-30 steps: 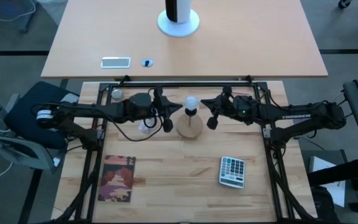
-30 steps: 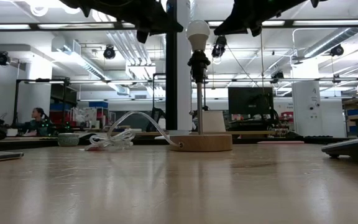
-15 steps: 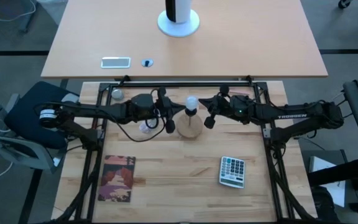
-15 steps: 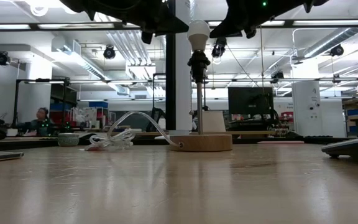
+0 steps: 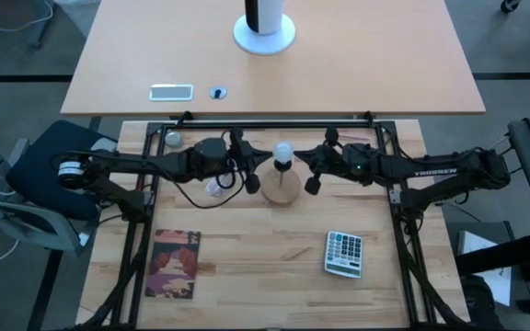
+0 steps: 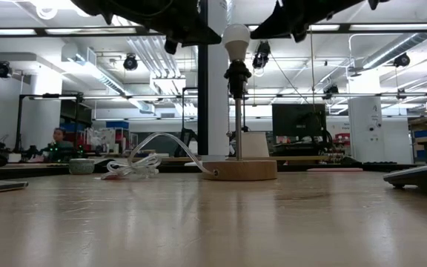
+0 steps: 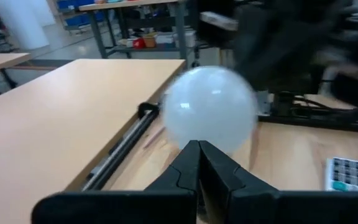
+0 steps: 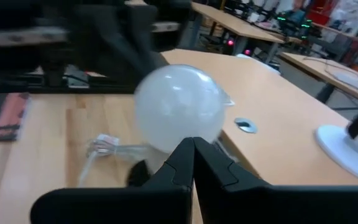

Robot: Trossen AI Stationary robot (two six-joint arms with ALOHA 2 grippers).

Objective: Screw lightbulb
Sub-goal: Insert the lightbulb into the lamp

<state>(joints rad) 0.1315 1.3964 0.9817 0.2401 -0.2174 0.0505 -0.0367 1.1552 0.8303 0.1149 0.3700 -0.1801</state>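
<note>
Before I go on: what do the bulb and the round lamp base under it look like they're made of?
The lightbulb: frosted white glass or plastic, the look leaves it open; its surface is matte, milky and evenly diffuse, with only soft highlights in the wrist views. The lamp base: light unfinished-looking wood, a pale tan disc with a dull sheen much like the table's.

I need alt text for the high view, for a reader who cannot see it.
A white lightbulb sits in a socket on a round wooden lamp base, with the shut left end effector and shut right end effector flanking it. A calculator lies nearer.
</note>
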